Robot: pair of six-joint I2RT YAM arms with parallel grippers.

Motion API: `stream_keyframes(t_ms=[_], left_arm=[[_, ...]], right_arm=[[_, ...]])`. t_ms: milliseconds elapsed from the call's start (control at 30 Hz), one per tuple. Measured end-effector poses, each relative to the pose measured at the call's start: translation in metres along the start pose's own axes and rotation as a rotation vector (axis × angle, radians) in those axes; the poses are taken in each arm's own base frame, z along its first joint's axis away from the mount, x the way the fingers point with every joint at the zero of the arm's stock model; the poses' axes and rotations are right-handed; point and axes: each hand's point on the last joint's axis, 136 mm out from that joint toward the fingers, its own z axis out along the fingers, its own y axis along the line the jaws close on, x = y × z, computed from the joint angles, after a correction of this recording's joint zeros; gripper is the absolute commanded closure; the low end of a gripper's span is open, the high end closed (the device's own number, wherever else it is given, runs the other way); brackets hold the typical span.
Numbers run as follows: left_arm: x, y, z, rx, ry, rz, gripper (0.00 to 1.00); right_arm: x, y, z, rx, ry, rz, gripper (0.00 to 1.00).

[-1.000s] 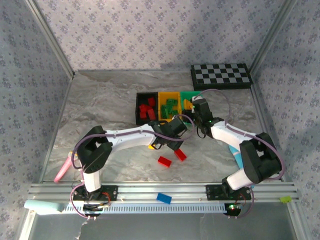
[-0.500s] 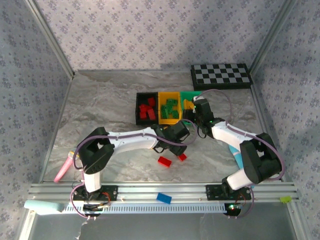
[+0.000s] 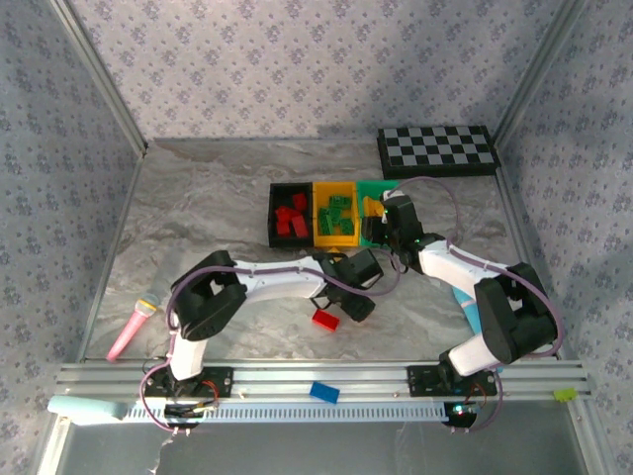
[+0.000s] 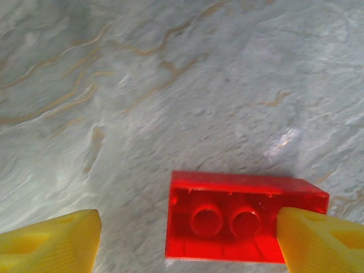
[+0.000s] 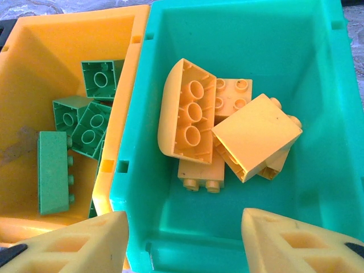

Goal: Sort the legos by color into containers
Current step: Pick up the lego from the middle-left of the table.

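Marbled grey bench (image 3: 198,228) carries a red lego (image 4: 244,224) between the wide-open, empty left fingers (image 4: 51,242), touching one, clear of the other; closing off-centre could shove or twist it away; right fingers (image 5: 296,239), parted and empty, hover over the green container (image 5: 318,68) of yellow legos (image 5: 250,136).

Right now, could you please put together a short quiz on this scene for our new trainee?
1. True or false: the green bin holds bricks that match its own colour.
2. The left gripper, jaws open, straddles a brick of which colour? A yellow, B red, C green.
3. Name the bin in which the green bricks lie.

Key:
1. False: it holds yellow bricks.
2. B: the red brick, lying with its hollow side up.
3. The yellow-orange bin.
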Motion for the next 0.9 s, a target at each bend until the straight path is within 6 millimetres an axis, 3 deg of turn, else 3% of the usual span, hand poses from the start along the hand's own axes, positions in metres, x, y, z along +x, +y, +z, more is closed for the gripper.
stream_keyframes(t_ms=[100, 600, 900], left_arm=[[-0.005, -0.009, 0.001, 0.014, -0.004, 0.023, 0.19], [0.004, -0.023, -0.002, 0.077, 0.054, 0.073, 0.18], [0.008, -0.037, -0.005, 0.161, 0.075, 0.099, 0.09]], right_arm=[[0.0, 0.0, 0.0, 0.0, -0.001, 0.003, 0.43], [0.004, -0.003, 0.0, 0.006, 0.006, 0.006, 0.43], [0.004, -0.003, 0.0, 0.006, 0.006, 0.006, 0.43]])
